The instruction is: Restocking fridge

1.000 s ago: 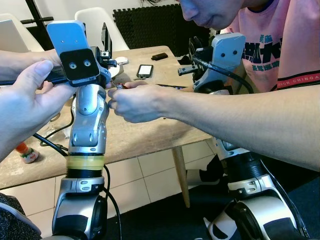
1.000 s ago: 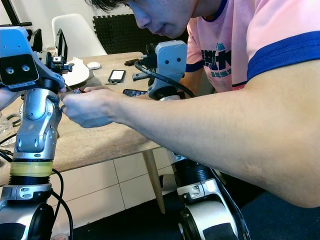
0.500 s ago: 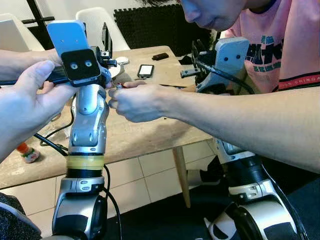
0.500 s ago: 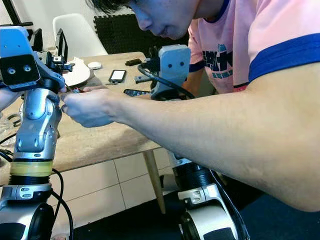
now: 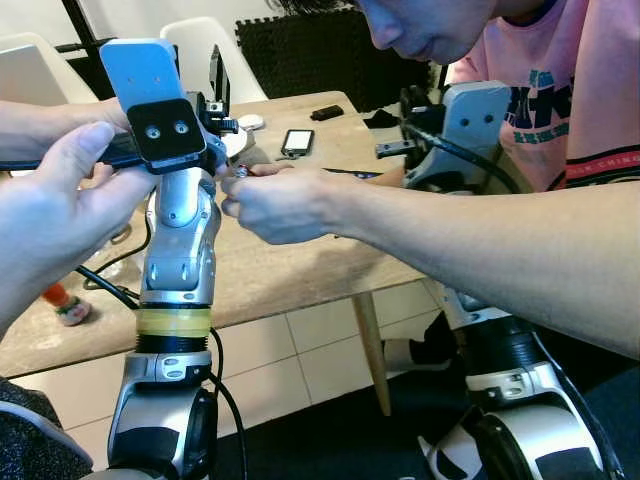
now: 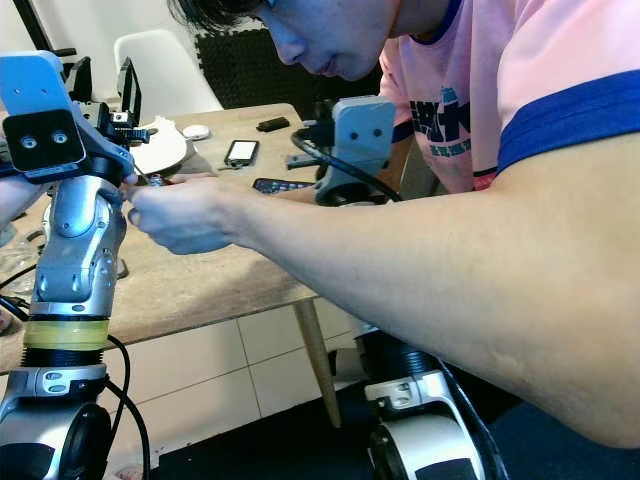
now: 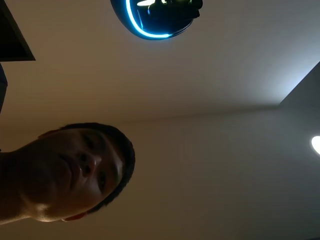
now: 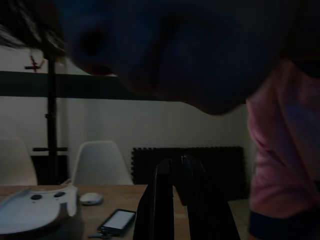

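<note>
No restocking is under way, judging from how things stand: there is no fridge and no groceries in the gripper, so the whole task seems to be still ahead. At the far left, a person's hand (image 5: pixel 50 215) steadies the robot's raised left arm (image 5: pixel 180 250), whose wrist unit with its two screws stands upright at the near edge of the wooden table (image 5: pixel 290 265); the left gripper (image 5: pixel 213 85) points up behind it, and I cannot tell how its jaws stand. The left wrist view looks straight up at the ceiling and a blue-lit ring lamp (image 7: pixel 157 17), which fits an arm held vertical. Just right of that wrist, a second person's hand (image 5: pixel 275 200) pinches a small tool or fastener (image 5: pixel 240 171) against the arm, which reads as servicing or adjustment rather than any task step. Farther back on the table lie a white rounded device (image 8: pixel 37 210), a phone (image 5: pixel 297 141) and a small dark object (image 5: pixel 326 112), with white chairs beyond. To the right, the right arm (image 5: pixel 470 110) is lifted beside the person in the pink shirt (image 5: pixel 560 100), and the right gripper (image 8: pixel 182 200) shows its two dark fingers close together, holding nothing. A small bottle (image 5: pixel 70 305) lies on the table at the left.
</note>
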